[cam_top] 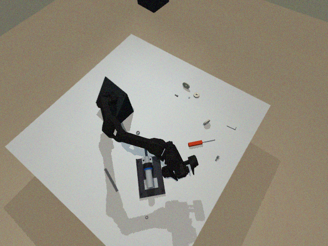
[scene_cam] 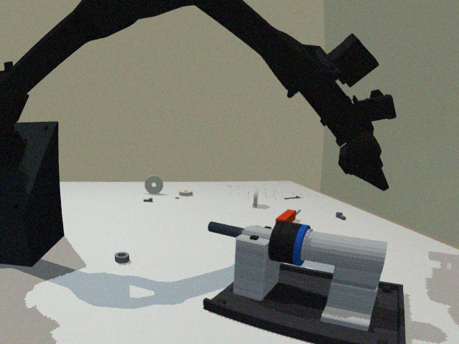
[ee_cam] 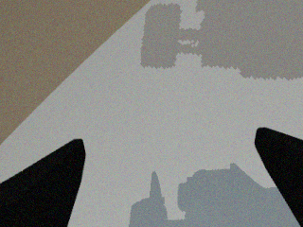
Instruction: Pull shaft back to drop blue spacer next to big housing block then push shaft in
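The dark shaft (cam_top: 145, 152) (scene_cam: 224, 228) sticks out of the small grey block (scene_cam: 252, 266) on the side toward the arm's base. Between this block and the big housing block (cam_top: 149, 178) (scene_cam: 344, 246) sit black spacer material (scene_cam: 283, 242) and the blue spacer (cam_top: 147, 168) (scene_cam: 298, 248). The blue spacer is up at shaft height, next to the big housing block. No blue ring shows on the table. My gripper (cam_top: 185, 177) (ee_cam: 171, 141) is open and empty, above the table beside the fixture and higher than the shaft. It touches nothing.
The fixture stands on a dark tray (cam_top: 141, 189) (scene_cam: 237, 309). A red screwdriver (cam_top: 195, 143) (scene_cam: 286, 216) lies beyond it. A grey rod (cam_top: 111, 180) lies on its other side. Small rings (cam_top: 138, 132) (cam_top: 146, 217) (scene_cam: 122, 257), discs (cam_top: 185, 85) (cam_top: 196, 95) and a hex key (cam_top: 231, 127) are scattered about.
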